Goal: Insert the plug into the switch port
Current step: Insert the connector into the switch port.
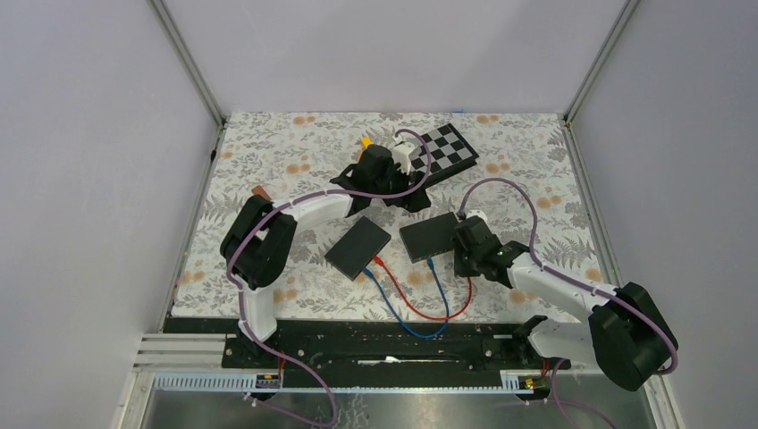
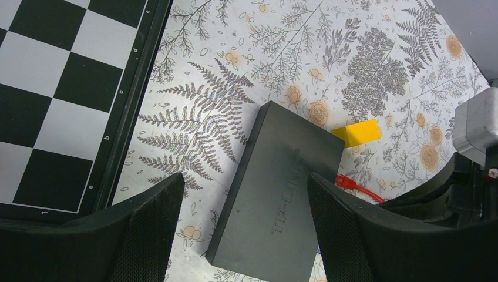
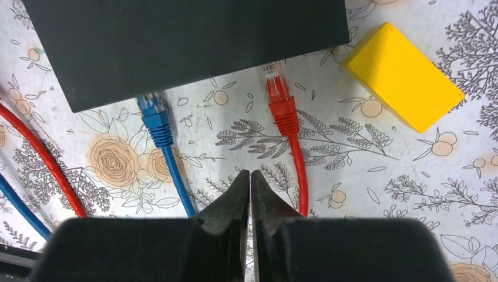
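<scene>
Two black switches lie mid-table, one on the left (image 1: pixel 357 246) and one on the right (image 1: pixel 427 235). In the right wrist view the right switch (image 3: pixel 176 41) has a blue plug (image 3: pixel 154 111) and a red plug (image 3: pixel 279 88) lying with their clear tips at its near edge. I cannot tell whether they are seated. My right gripper (image 3: pixel 251 176) is shut and empty, low between those two cables (image 1: pixel 460 248). My left gripper (image 2: pixel 244 182) is open and empty, hovering high over the same switch (image 2: pixel 276 188), near the chessboard (image 1: pixel 402 192).
A yellow block (image 3: pixel 402 76) lies right of the red plug; it also shows in the left wrist view (image 2: pixel 356 132). A chessboard (image 1: pixel 451 147) lies at the back. The other ends of the red cable (image 3: pixel 47 164) and blue cable (image 3: pixel 17 205) run to the left switch. Cables loop to the near edge (image 1: pixel 429 317).
</scene>
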Tool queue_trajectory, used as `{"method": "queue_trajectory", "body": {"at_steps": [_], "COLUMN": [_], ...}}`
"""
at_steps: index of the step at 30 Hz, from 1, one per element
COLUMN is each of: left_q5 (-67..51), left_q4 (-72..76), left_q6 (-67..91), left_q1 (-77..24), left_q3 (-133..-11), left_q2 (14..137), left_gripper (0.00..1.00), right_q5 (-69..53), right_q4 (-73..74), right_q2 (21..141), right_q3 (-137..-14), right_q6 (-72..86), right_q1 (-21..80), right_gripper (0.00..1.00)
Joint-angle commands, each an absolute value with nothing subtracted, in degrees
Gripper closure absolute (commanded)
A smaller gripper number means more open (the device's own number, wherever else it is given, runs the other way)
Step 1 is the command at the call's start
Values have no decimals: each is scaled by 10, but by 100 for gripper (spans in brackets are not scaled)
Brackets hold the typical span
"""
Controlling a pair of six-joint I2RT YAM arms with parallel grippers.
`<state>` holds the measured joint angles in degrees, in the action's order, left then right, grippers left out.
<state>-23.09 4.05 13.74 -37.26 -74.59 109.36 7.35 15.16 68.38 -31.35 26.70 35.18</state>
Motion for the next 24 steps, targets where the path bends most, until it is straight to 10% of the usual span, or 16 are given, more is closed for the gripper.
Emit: {"method": "queue_trajectory", "body": {"at_steps": [1,4,24], "left_q5": [-251,-251,-253], "left_q4": [69,68,73], "left_q6": [129,128,126], "left_q1": [-376,-377,-374], "left_q3": [-757,-755,-729], "left_q2": [1094,1094,1065], "left_gripper": [22,22,21], "right_q5": [63,57,136], "right_q4": [153,155,195], "right_q2": [681,691,761], "right_q3": [-306,-310,-391], "right_q6": [270,270,248], "right_q1": [349,349,319], "right_gripper": [87,69,53]}}
